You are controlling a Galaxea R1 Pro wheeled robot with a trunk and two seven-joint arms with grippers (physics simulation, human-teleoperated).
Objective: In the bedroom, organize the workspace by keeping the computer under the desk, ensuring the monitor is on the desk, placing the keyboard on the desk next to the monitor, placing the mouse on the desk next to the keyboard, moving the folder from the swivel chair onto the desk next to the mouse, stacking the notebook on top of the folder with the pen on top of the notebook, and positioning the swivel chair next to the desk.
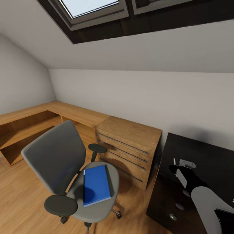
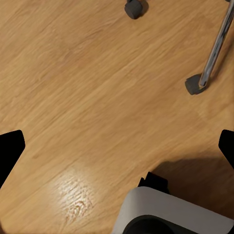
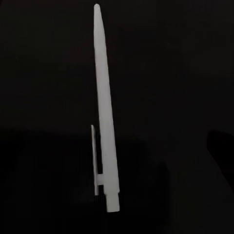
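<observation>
Right arm's gripper (image 1: 177, 169) hangs over the black desk (image 1: 208, 156), right above the pen (image 3: 105, 122), can't tell its jaws. Blue folder (image 1: 96, 185) sits on the swivel chair (image 1: 58, 156). Left gripper's spread wide.

The swivel chair (image 1: 65, 169) stands out in the open wooden floor (image 1: 19, 201), its back turned toward the low oak shelving (image 1: 29, 126) along the left wall. The blue folder (image 1: 96, 185) lies flat on the seat with clear air above it; the two round black armrests (image 1: 60, 205) flank it, one at the near side and one at the far side, and the grey backrest blocks any approach from the left. Just right of the chair stands the oak chest of drawers (image 1: 128, 149), and beside that the black desk (image 1: 208, 156). The passage between chair and chest is narrow. Overhead the sloping ceiling (image 1: 130, 55) comes down low toward the far wall.
</observation>
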